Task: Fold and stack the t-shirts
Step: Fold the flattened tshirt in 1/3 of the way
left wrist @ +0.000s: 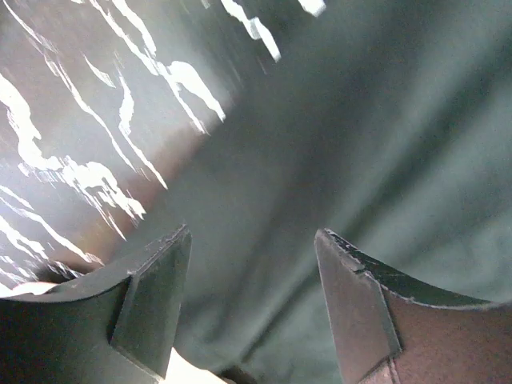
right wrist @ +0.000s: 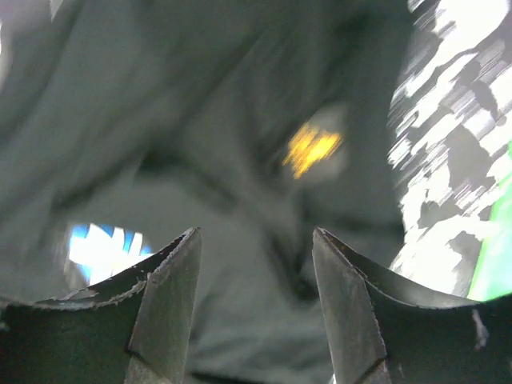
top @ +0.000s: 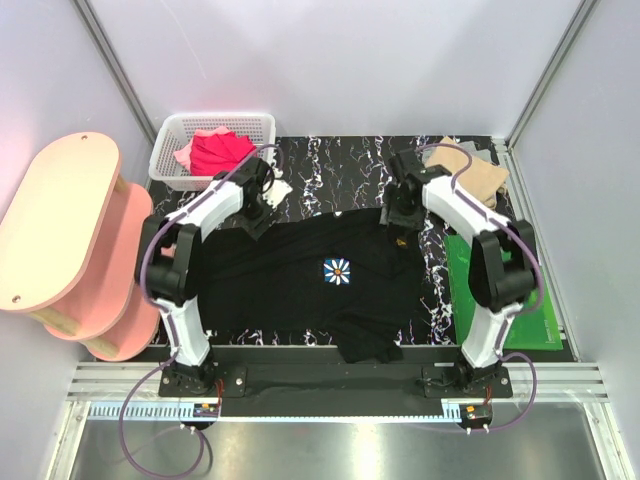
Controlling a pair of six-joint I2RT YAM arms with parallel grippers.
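Daisy [top: 339,271] facing up on the black t-shirt [top: 290,285], spread across the worktop [top: 340,165], with a lump of cloth at the near edge. Left hand [top: 255,218] over the far left corner, fingers spread wide, holding nothing. Right hand [top: 399,232] over the far right corner, spread wide too, holding nothing. Red t-shirt [top: 220,150] in the basket [top: 165,165], tan t-shirt [top: 472,172] far right by the green board [top: 500,300]. Looks like fold time for the black one. To do it well: go down softly, pinch just the cloth edge at both corners, lift both sides together, pull evenly. Smooth the lump first, or expect a crooked fold.
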